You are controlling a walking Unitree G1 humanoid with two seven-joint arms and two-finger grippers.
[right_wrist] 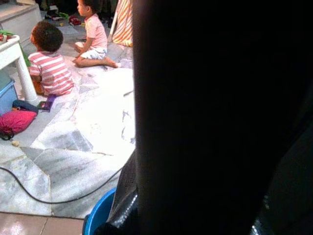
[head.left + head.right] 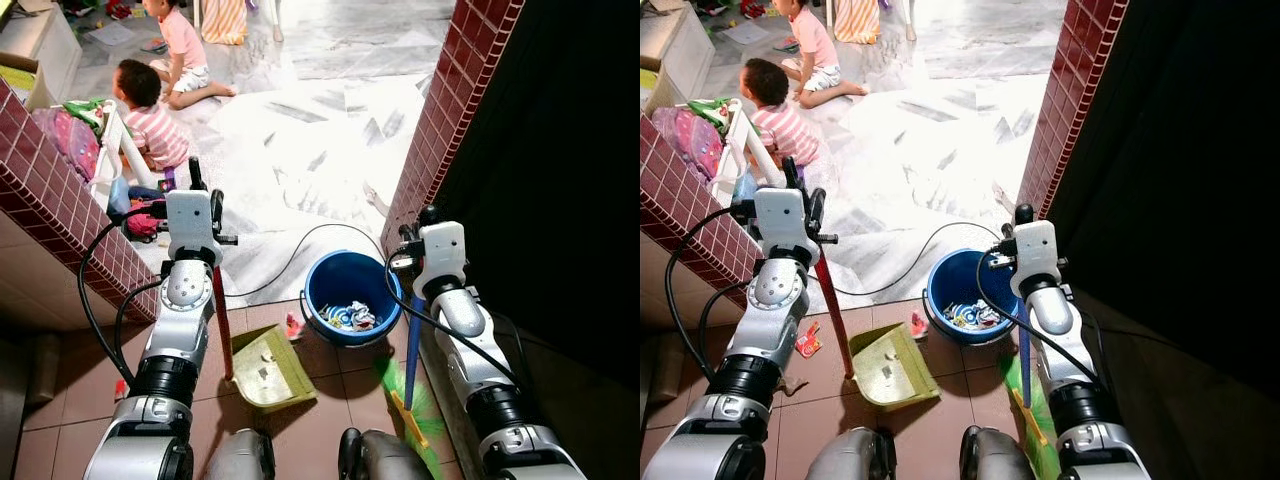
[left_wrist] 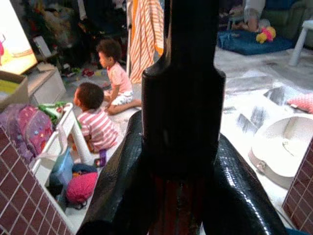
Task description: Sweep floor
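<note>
My left gripper is shut on the top of a red dustpan handle. The handle runs down to an olive-green dustpan that rests on the brown tiles with bits of litter in it. In the left wrist view the black fingers clasp the handle's dark grip. My right gripper is shut on the blue broom handle, whose green bristles touch the floor by my right leg. A blue bucket with trash in it stands between dustpan and broom. Small pink litter lies beside the bucket.
Red-brick walls stand at left and right, framing an opening onto a white marble floor. A black cable crosses the threshold. Two persons sit on the marble at far left, near a white table and bags.
</note>
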